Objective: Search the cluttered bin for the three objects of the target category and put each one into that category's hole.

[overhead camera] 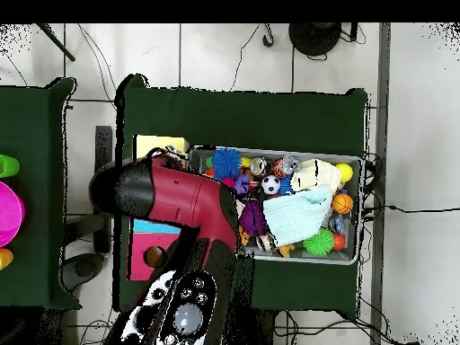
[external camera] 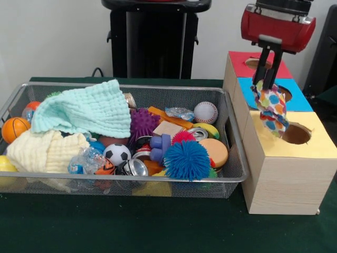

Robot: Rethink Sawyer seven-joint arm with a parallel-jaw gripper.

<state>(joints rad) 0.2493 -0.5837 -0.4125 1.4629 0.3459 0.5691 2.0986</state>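
Note:
In the front view my gripper (external camera: 266, 84) hangs over the pale wooden box (external camera: 287, 179) and is shut on a blotched cloth piece (external camera: 271, 108), white with red, blue, yellow and purple spots. The cloth dangles just left of the round hole with the yellow surround (external camera: 296, 133), above its edge. The wire mesh bin (external camera: 231, 176) stands to the left, full of toys. No other blotched cloth shows in it. In the overhead view the red arm (overhead camera: 171, 193) covers the gripper and most of the box; the bin (overhead camera: 353, 162) lies to its right.
The blue-surround hole (external camera: 285, 93) and red-surround hole (external camera: 255, 64) lie behind the yellow one. In the bin are a mint-green waffle cloth (external camera: 87, 110), a cream waffle cloth (external camera: 45, 150), a blue spiky ball (external camera: 186, 160), a purple spiky ball (external camera: 143, 124), small sports balls and cans.

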